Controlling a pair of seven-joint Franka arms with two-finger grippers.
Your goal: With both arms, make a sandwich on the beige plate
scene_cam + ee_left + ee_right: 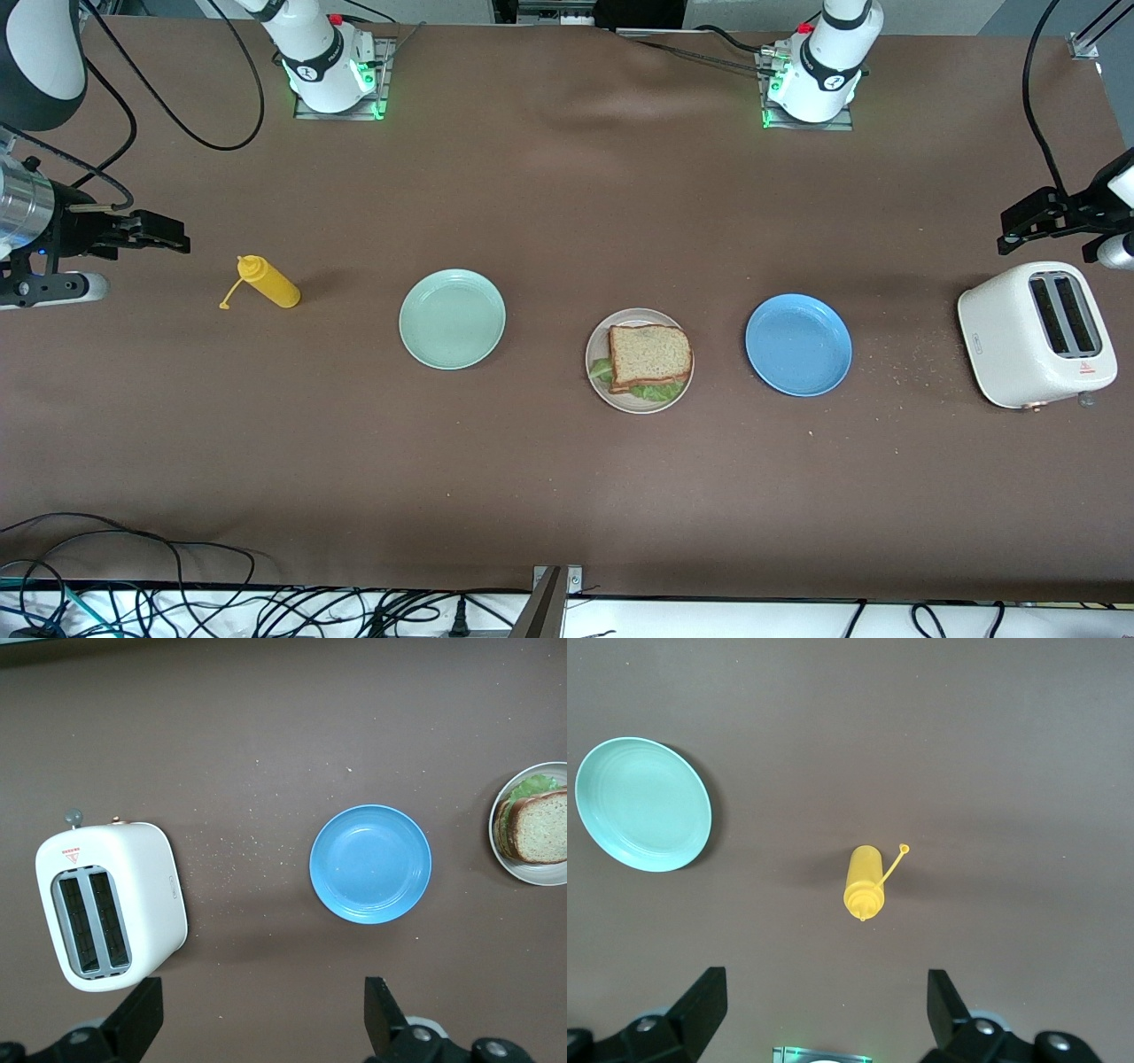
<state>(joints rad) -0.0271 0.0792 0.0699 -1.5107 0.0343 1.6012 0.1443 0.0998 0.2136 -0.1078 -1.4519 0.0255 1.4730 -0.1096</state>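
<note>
The sandwich (pixel 649 357), two brown bread slices with green lettuce between them, lies on the beige plate (pixel 599 383) at the table's middle. It also shows in the left wrist view (pixel 540 826) on the plate (pixel 532 873). My left gripper (pixel 1028 221) is open and empty, held high over the table at the left arm's end, above the toaster; its own view shows it (pixel 263 1014) wide open. My right gripper (pixel 164 234) is open and empty, high at the right arm's end near the yellow bottle; its own view shows it (pixel 827 1014) wide open.
A mint-green plate (pixel 452 318) and a blue plate (pixel 798 344) stand beside the beige plate, both bare. A yellow squeeze bottle (pixel 268 282) stands upright toward the right arm's end. A white toaster (pixel 1035 334) stands toward the left arm's end, with crumbs (pixel 904 359) beside it.
</note>
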